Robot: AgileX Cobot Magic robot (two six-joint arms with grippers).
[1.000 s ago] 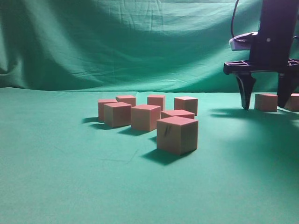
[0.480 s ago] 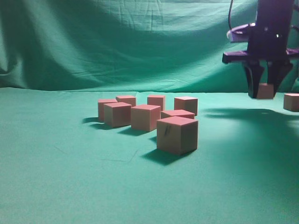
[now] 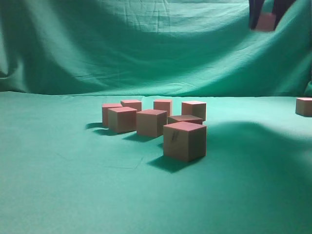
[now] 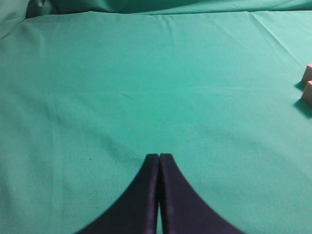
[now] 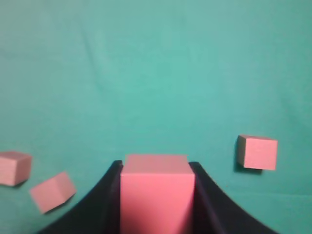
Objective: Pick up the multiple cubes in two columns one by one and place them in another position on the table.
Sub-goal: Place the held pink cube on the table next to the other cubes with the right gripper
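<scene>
Several pink-topped cubes [image 3: 151,122] cluster mid-table on the green table [image 3: 73,185]; the nearest cube [image 3: 185,140] bears a small dark mark. One lone cube [image 3: 303,106] sits at the far right edge. My right gripper [image 3: 265,19] is high at the top right, shut on a cube [image 3: 266,22]; the right wrist view shows that cube [image 5: 157,195] between the jaws [image 5: 156,168], high above the cloth. My left gripper [image 4: 159,157] is shut and empty over bare cloth; it is out of the exterior view.
A draped green backdrop [image 3: 146,48] hangs behind the table. In the right wrist view, loose cubes lie below: one at right [image 5: 257,152] and two at left [image 5: 51,191]. Two cube edges [image 4: 307,83] show at the left wrist view's right edge.
My right gripper closed on a cube at the far right of the table and lifted it straight up, almost out of the top of the exterior view. The other cubes have not moved.
</scene>
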